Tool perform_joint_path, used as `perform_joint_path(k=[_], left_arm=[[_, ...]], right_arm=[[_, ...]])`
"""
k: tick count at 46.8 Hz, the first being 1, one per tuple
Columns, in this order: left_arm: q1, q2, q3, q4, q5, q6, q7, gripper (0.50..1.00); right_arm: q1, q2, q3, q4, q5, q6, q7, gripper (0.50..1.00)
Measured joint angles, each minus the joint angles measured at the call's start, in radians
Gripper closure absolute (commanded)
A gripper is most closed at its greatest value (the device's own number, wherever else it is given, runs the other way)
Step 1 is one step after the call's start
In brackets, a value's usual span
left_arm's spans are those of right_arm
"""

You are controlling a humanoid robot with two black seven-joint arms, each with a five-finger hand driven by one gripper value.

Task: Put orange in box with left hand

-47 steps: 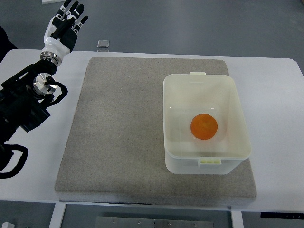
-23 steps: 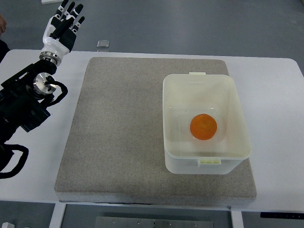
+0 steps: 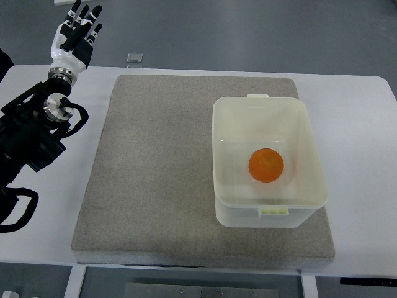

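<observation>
**Orange in the box, left hand up at the far-left corner**

Sitting on the floor of the box [image 3: 269, 162]: the orange [image 3: 266, 165], roughly central, a touch toward the near wall. Resting on the right half of the grey mat [image 3: 173, 167], close to its right edge and near-right corner. Over by the white table's [image 3: 360, 124] far-left corner: left hand [image 3: 73, 38], fingers [image 3: 87, 15] straight and slightly apart, gripping nothing, well apart from the box. Beyond the mat's far edge, a small square object [image 3: 134, 57].
</observation>
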Motion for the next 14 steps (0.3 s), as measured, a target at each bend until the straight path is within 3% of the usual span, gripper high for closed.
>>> perform_joint_path(k=[14], left_arm=[[0.001,0.0,-0.004,-0.006,-0.001,-0.006,0.0,0.508]], right_arm=[[-0.004,0.0,-0.002,0.001,-0.001,0.001,0.0,0.568]])
